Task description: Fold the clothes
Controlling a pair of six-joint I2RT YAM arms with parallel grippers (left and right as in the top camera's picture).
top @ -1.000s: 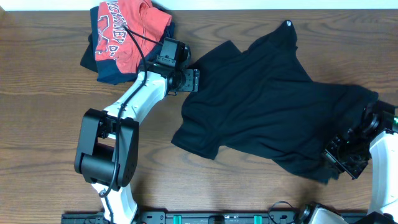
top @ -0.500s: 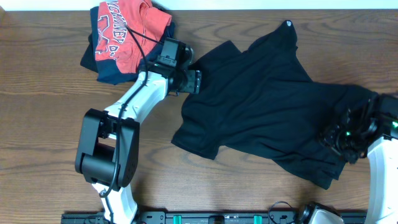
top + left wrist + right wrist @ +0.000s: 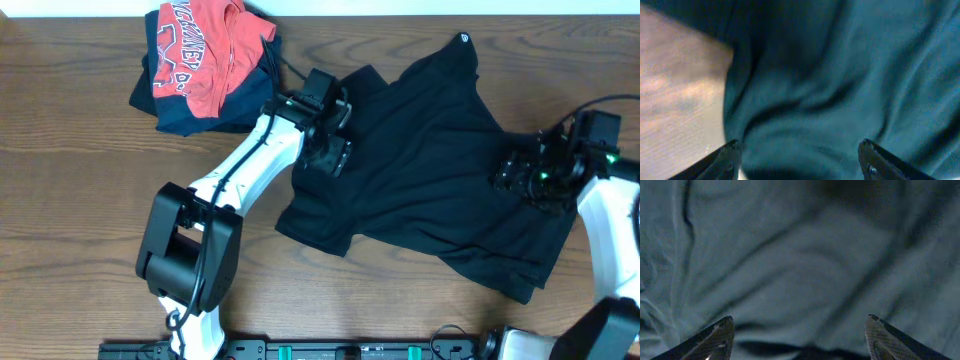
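Since nothing on it is squared up yet, I judge the fold to be at its start. The bench (image 3: 60,200) carries the black shirt (image 3: 430,190) spread loose and rumpled across its middle and right side, one sleeve toward the far edge and another bunched toward the near left. Its right-hand hem looks doubled over on itself, so it wants flattening before any crease will hold.

At the far left corner the red shirt (image 3: 200,50) lies heaped on a navy garment (image 3: 165,105), apart from the black one. They are not my job, and I read that corner as set aside.

My left hand (image 3: 335,155) hovers over the black shirt's left edge. Its wrist view shows bare wood just beside the cloth, which is why I am there: the edge is where cloth can be picked up. The fingers stand wide apart with nothing between them. My right hand (image 3: 515,178) is over the opposite side, fingers likewise spread, only wrinkled cloth below. Opposite edges let me pull the fabric taut.

The white emblem (image 3: 463,39) sits at the far edge.
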